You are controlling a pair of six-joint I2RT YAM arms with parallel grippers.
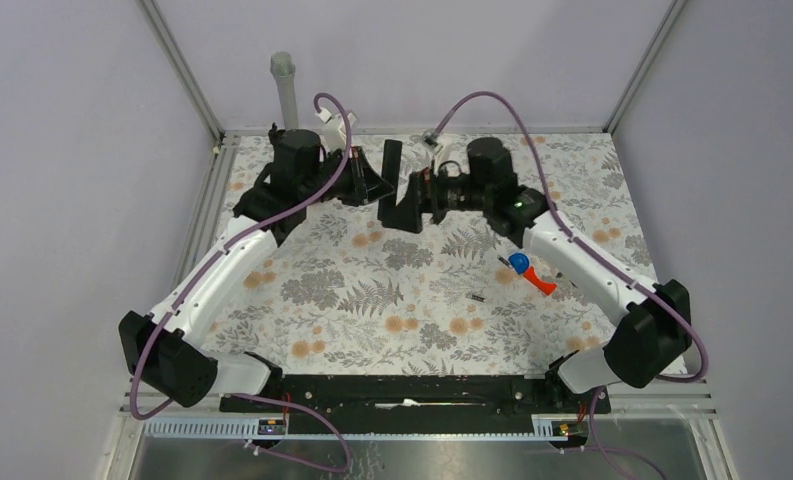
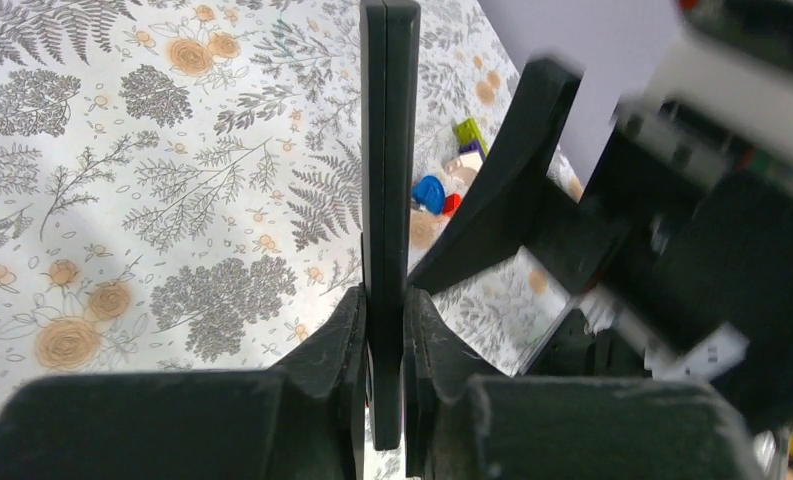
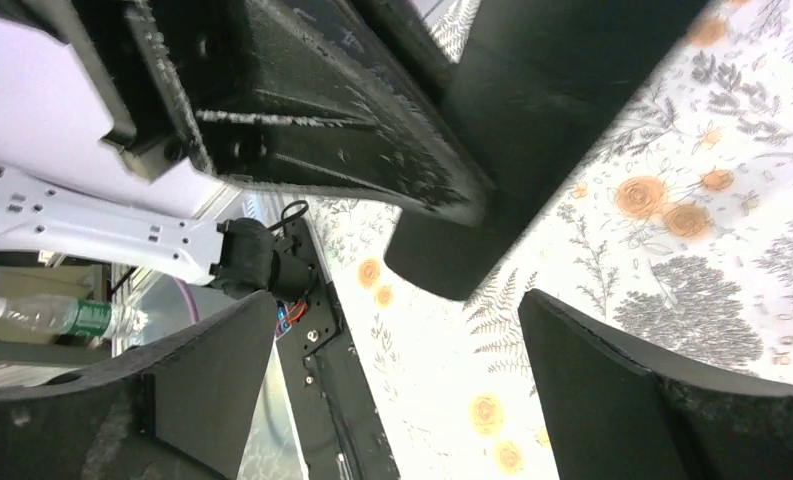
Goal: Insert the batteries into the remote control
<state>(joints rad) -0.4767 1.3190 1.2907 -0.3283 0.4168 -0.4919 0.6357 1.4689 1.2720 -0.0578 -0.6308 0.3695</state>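
The remote control (image 1: 391,168) is a slim black bar held off the table at the back middle. My left gripper (image 1: 372,188) is shut on its middle; in the left wrist view the remote (image 2: 389,140) runs straight up from between the gripper (image 2: 384,335). My right gripper (image 1: 406,203) is open just right of the remote. In the right wrist view the remote's end (image 3: 482,225) hangs beyond the open gripper (image 3: 392,365), with neither finger touching it. Two small dark batteries lie on the mat right of centre.
A red-and-blue toy piece (image 1: 528,270) lies right of the batteries, close to the right forearm; it also shows in the left wrist view (image 2: 432,193) with a small green piece (image 2: 469,132). A grey post (image 1: 285,90) stands at the back left corner.
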